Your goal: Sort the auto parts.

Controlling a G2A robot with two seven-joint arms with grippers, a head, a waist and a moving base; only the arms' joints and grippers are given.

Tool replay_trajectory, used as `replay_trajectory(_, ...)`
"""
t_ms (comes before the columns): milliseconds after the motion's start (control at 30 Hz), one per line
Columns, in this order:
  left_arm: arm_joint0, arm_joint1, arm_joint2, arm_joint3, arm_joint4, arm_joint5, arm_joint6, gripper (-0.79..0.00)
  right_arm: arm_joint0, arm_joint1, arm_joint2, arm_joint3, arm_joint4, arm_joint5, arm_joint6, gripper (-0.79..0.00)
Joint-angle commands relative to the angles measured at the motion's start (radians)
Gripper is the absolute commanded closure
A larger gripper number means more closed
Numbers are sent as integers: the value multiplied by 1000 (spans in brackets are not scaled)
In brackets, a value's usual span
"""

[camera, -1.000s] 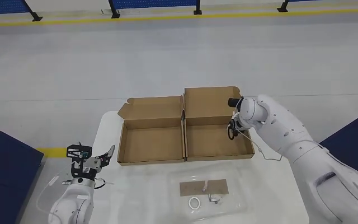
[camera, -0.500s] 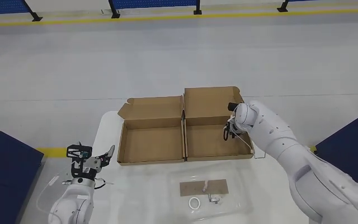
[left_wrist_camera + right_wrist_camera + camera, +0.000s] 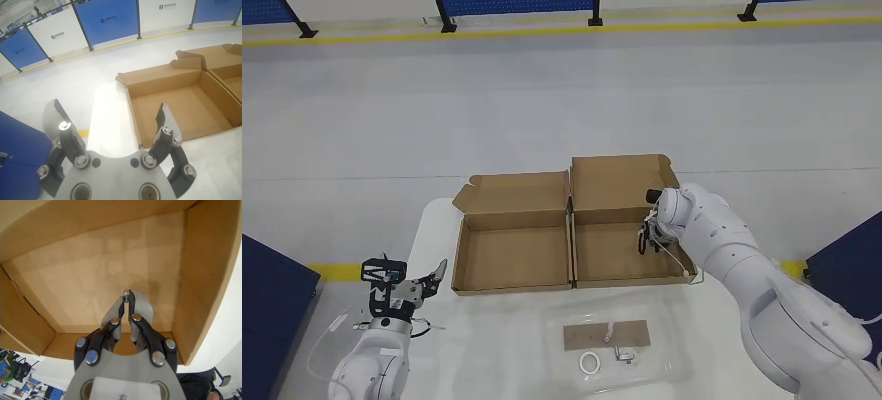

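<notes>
- Cardboard forms both open boxes at the far side of the white table (image 3: 492, 330). The left box (image 3: 512, 255) and the right box (image 3: 607, 250) stand side by side with their walls touching, and their lids are folded back away from the robot.
- The right gripper (image 3: 126, 298) hangs over the floor of the right box, near the wall on the robot's right side, and points down into the box.
- Its jaws are pinched almost together on a small metal screw (image 3: 126, 295), which is held at the very fingertips by its threaded shank. The head points toward the box floor.
- Whether the screw's head touches the cardboard floor cannot be told from the wrist view.
- The left gripper (image 3: 109, 105) sits at the table's left edge, near the front and well apart from the boxes. It faces the near left corner of the left box.
- Its jaws are spread wide with nothing between them, and the ribbed fingertips (image 3: 160, 115) stand clear of the table.
- A clear plastic tray (image 3: 667, 365) lies near the table's front edge, in front of the right box and apart from it.
- In the tray lie a flat brown cardboard strip (image 3: 607, 334), a white ring (image 3: 589, 362) and, just beside the ring, a small silvery part (image 3: 624, 354) too small to name.
- Neither gripper touches the tray or anything in it.
</notes>
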State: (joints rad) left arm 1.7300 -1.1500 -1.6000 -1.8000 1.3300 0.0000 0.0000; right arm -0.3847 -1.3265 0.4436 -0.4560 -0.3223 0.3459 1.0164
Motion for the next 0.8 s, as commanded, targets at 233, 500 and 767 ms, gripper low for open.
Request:
replay_trajectory(233, 0, 0, 0, 0, 0, 0, 0, -785, 9, -32, 7, 58, -5, -21, -3, -132)
replay_trajectory(500, 0, 0, 0, 0, 0, 0, 0, -785, 34, -45, 25, 74, -10, -46, -2, -785)
replay_trajectory(767, 0, 0, 0, 0, 0, 0, 0, -785, 71, -28, 61, 16, -16, -70, 26, -785)
